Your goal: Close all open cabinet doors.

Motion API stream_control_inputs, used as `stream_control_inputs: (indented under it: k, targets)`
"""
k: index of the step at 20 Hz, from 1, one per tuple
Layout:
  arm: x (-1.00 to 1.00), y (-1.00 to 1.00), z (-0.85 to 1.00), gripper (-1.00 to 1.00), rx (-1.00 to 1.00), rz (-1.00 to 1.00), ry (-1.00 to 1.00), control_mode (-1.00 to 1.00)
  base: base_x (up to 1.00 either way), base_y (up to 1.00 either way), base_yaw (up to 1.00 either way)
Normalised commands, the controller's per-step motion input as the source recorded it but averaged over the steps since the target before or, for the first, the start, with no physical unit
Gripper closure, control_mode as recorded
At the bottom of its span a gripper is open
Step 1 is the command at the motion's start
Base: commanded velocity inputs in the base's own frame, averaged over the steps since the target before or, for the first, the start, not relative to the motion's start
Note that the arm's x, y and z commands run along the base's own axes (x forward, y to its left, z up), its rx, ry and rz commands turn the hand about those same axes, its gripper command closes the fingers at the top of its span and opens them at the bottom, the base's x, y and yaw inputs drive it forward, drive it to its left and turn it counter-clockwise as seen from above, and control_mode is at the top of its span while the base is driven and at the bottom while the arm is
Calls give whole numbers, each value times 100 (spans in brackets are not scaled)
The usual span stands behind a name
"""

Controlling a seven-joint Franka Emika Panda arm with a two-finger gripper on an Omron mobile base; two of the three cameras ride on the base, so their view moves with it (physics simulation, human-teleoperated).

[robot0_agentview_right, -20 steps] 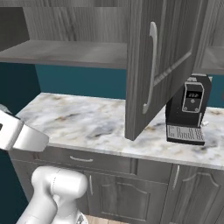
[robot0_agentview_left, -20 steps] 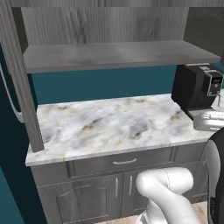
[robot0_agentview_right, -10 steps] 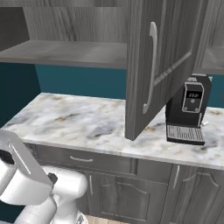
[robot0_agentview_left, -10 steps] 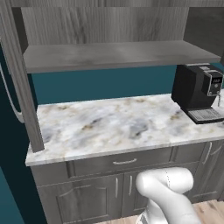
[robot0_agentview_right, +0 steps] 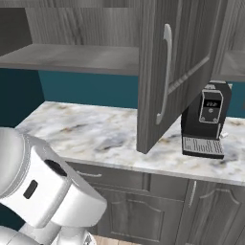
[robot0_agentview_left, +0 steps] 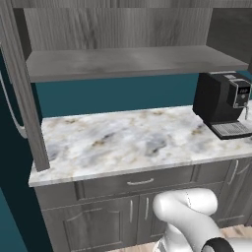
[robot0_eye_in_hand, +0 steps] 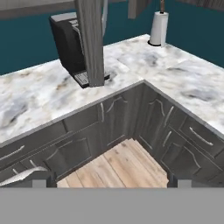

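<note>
1. Left door (robot0_agentview_left: 22, 88) runs down the left edge of the left base view, swung out edge-on over the counter (robot0_agentview_left: 123, 140).
2. An open shelf (robot0_agentview_left: 133, 61) crosses the upper middle.
3. Right door (robot0_agentview_right: 174, 67) stands open at upper centre-right of the right base view, just left of the coffee machine (robot0_agentview_right: 206, 119).
4. Fingers (robot0_eye_in_hand: 112, 181) spread wide at the bottom of the hand view, holding nothing, above the wood floor (robot0_eye_in_hand: 116, 166).

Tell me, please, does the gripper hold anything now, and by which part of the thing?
Nothing is held. In the hand view the jaws stand wide open over bare floor, and the open cabinet door hangs apart from them, untouched.
</note>
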Motion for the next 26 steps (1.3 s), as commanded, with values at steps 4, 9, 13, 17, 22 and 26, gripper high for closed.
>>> stream_control_inputs:
  k: [4, 9, 13, 17, 22, 26]
  targets:
    - [2, -4, 52, -100, -27, 16, -1, -100, 0, 0, 0]
    - [39, -46, 2, -100, -4, 9, -1, -100, 0, 0, 0]
    - [26, -32, 0, -100, 0, 5, -1, -100, 0, 0, 0]
    - [17, 18, 0, -100, 0, 0, -1, -100, 0, 0, 0]
    - [51, 64, 0, -100, 0, 0, -1, -100, 0, 0, 0]
    - [35, 23, 0, -100, 0, 0, 0, -100, 0, 0, 0]
